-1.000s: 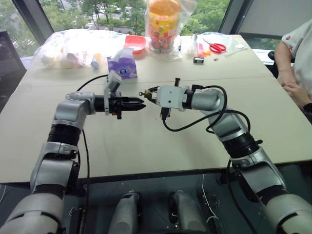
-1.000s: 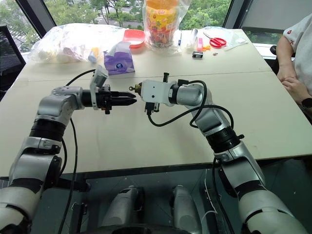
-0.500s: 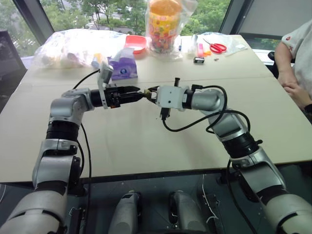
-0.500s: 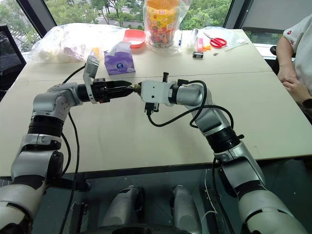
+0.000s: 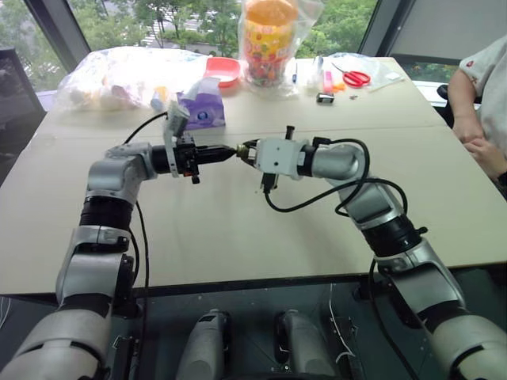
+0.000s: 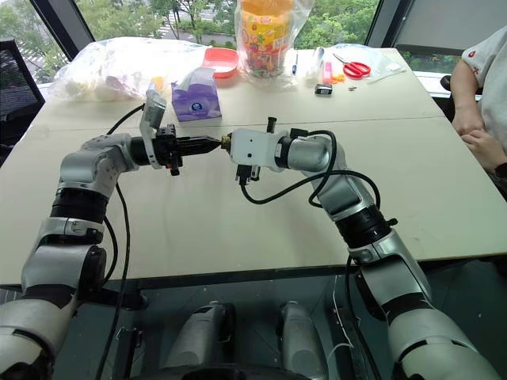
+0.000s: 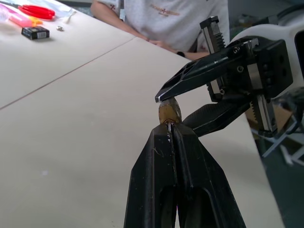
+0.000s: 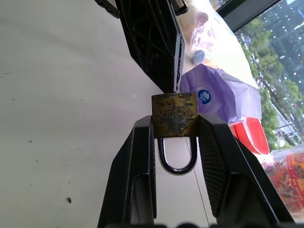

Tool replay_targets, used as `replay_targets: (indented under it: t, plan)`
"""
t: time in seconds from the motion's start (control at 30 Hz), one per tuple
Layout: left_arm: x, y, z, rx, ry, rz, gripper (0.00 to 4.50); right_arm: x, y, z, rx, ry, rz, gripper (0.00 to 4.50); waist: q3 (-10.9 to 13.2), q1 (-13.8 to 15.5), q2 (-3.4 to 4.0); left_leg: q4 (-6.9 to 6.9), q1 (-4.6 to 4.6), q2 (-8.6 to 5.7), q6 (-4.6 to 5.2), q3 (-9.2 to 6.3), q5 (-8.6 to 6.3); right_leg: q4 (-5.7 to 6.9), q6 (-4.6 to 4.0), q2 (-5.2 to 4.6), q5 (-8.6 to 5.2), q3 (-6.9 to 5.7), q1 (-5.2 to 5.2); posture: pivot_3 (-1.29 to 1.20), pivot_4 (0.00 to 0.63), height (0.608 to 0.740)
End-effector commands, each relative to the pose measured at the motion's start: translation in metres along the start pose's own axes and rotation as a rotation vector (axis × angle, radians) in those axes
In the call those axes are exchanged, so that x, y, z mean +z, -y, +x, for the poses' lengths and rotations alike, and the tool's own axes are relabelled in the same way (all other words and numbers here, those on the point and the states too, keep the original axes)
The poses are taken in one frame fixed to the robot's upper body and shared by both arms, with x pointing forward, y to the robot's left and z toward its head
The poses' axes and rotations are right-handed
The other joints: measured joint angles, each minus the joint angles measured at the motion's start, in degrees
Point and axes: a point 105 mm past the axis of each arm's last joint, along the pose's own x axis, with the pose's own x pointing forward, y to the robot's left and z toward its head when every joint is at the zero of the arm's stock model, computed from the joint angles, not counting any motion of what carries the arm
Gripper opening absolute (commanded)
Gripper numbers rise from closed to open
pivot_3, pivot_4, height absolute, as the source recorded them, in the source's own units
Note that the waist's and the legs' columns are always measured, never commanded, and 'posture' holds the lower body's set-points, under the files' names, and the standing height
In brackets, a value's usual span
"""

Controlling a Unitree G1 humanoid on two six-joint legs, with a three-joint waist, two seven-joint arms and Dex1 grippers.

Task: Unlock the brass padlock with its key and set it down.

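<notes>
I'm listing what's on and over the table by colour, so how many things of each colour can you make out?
Brass: 1, the brass padlock, held over the table
Silver: 2, the key, at the padlock, and a small metal piece by the black box
Purple: 1, tissue pack
Red: 2, bowl and scissors
Orange-yellow: 2, snack jar and small item by the scissors
Black: 1, small box
Pink: 1, small item
Blue: 1, pen
Total: 11

A pale beige table (image 5: 238, 229) carries everything, its near half bare. Along the far edge, from ten to one o'clock: a clear plastic bag (image 5: 119, 75), a purple tissue pack (image 5: 202, 111), a red bowl (image 5: 222, 70), a bagged orange jar (image 5: 268, 39), a small black box (image 5: 322, 98) and red scissors.
</notes>
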Motion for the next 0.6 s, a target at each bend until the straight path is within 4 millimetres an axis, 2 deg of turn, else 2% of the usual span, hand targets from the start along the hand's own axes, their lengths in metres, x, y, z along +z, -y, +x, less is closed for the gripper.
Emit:
replay_targets:
  t: [0.03, 0.13, 0.27, 0.43, 0.53, 0.6]
  plan:
    - [0.003, -0.007, 0.0, 0.066, -0.056, 0.192, 0.04, 0.02, 0.007, -0.004, -0.022, 0.073, -0.036, 0.7, 0.0, -0.01, 0.0, 0.0, 0.0, 0.0, 0.0, 0.01, 0.0, 0.0, 0.0, 0.0, 0.0, 0.0, 0.0, 0.0, 0.15, 0.74]
    - [0.006, -0.006, 0.003, 0.071, -0.064, 0.348, 0.04, 0.02, 0.005, -0.003, -0.011, 0.069, -0.029, 0.7, 0.0, -0.02, 0.0, 0.0, 0.0, 0.0, 0.0, 0.03, 0.0, 0.0, 0.0, 0.0, 0.0, 0.0, -0.01, 0.0, 0.15, 0.74]
    - [0.007, -0.002, 0.006, 0.049, -0.052, 0.391, 0.04, 0.019, 0.005, -0.003, -0.008, 0.067, -0.027, 0.7, 0.0, -0.02, 0.0, 0.0, 0.0, 0.01, 0.0, 0.04, 0.0, 0.0, 0.0, 0.0, 0.0, 0.0, -0.01, 0.0, 0.15, 0.74]
    - [0.013, -0.008, 0.0, 0.06, -0.015, 0.092, 0.04, 0.019, 0.006, -0.002, -0.011, 0.064, -0.034, 0.7, 0.0, -0.01, 0.0, 0.01, -0.01, 0.0, 0.0, 0.04, 0.0, 0.01, 0.0, 0.0, 0.0, -0.01, 0.0, 0.0, 0.15, 0.74]
    - [0.021, -0.008, -0.007, 0.04, 0.032, -0.006, 0.94, 0.019, 0.007, -0.002, -0.019, 0.06, -0.037, 0.7, 0.0, -0.2, 0.0, 0.01, 0.0, 0.0, 0.01, 0.02, 0.0, 0.01, 0.01, 0.02, 0.0, -0.01, -0.01, 0.0, 0.15, 0.74]
    - [0.022, -0.009, -0.009, 0.042, 0.043, -0.043, 1.77, 0.018, 0.008, -0.002, -0.022, 0.06, -0.038, 0.7, 0.0, -0.19, 0.0, 0.0, 0.0, 0.0, 0.01, 0.01, 0.0, 0.02, 0.01, 0.04, 0.0, -0.01, -0.02, 0.0, 0.15, 0.74]
